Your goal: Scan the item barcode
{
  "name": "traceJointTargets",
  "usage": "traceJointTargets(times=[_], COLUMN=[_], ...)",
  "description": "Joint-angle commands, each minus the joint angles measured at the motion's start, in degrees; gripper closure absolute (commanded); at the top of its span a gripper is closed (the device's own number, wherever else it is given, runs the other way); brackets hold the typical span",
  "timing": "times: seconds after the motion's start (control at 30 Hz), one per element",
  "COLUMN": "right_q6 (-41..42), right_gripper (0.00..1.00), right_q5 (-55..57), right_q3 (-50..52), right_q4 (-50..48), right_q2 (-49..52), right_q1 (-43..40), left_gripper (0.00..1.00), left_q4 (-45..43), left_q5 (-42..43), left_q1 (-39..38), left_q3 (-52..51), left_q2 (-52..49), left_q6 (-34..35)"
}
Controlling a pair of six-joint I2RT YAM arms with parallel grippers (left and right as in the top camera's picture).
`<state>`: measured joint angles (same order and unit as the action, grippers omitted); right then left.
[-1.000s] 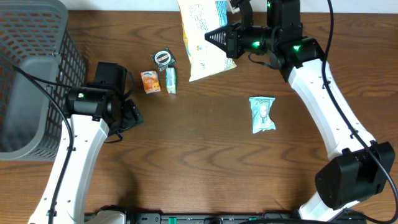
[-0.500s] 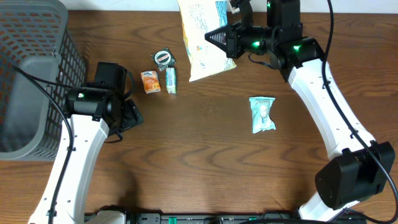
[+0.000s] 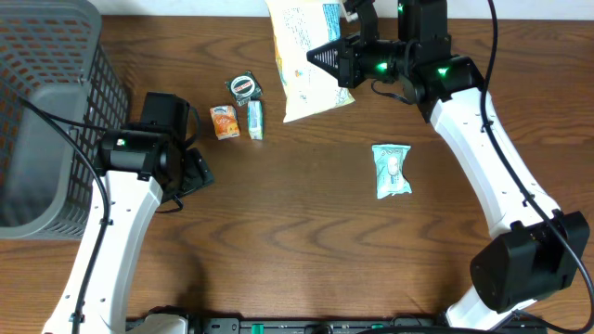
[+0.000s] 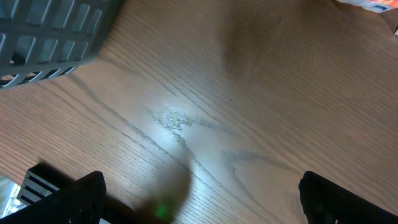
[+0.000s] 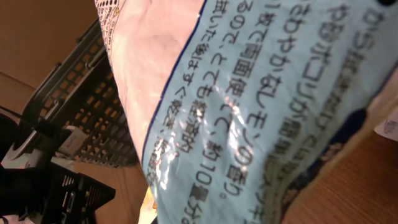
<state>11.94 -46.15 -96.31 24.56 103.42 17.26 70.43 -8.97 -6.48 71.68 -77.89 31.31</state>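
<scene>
Pack of cleaning wipes: at the table's (image 3: 306, 250) far edge, held up, probably so that its printed faces can be searched for the barcode.
Right gripper (image 3: 342, 57): pinched tightly on the pack's edge.
Left gripper (image 4: 199, 202): jaws wide, empty, waiting over bare wood beside the basket (image 3: 46, 111).
Writing: dark blue Japanese characters on a pale blue panel; no barcode is visible.

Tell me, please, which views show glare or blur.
Left wrist: a pale glare patch on the wooden table, with a blurred dark smudge below it. Right wrist: the pack of cleaning wipes fills the frame, its crinkles glinting; the basket behind looks soft. Overhead: evenly lit, sharp.
</scene>
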Motion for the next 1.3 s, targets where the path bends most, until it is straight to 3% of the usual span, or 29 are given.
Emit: traceJointTargets(times=[0.0,1.27], right_q6=[0.4,0.4], right_gripper=[0.99,0.99], right_q5=[0.8,7.2], right_q3=[-0.4,-0.4], right_q4=[-0.3,1.0], right_q2=[-1.5,-1.5], right_q1=[1.6,3.2], left_gripper=[0.02,0.03], left_q4=[0.2,0.2], left_q5=[-0.5,-0.5], left_q1=[0.2,0.2], left_q3=[-0.2,-0.2], left_q2=[-0.1,-0.1], left_q6=[0.3,0.3])
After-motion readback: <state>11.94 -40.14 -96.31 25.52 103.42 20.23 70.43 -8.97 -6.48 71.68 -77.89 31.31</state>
